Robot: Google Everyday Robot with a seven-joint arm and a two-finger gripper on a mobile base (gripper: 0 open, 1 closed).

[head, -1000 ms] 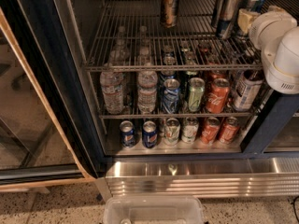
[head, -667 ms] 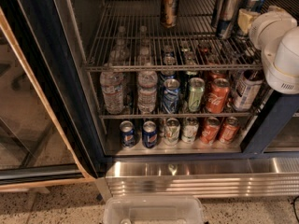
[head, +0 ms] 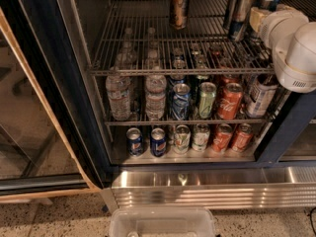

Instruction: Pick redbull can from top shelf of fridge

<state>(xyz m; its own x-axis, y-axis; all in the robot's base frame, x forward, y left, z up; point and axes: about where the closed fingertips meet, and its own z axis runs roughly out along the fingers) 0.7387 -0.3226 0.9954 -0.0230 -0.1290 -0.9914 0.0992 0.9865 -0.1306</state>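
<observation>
Dim warm light | glare on base of fridge (head: pixel 197 194) | gripper (head: pixel 257 19) (top right) brightly lit

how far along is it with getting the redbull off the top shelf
Done: the fridge is open and the arm is inside. In hand: the gripper sits at the right end of the top shelf, right beside the redbull cans. Left: the cans in view stand on the rack, so gripping one and lifting it out is not yet done.

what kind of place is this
Probably an office pantry or shop drinks corner: a glass-door display fridge, with rows of soda cans and water bottles. The gripper is at the right end of the top shelf, beside the redbull cans.
</observation>
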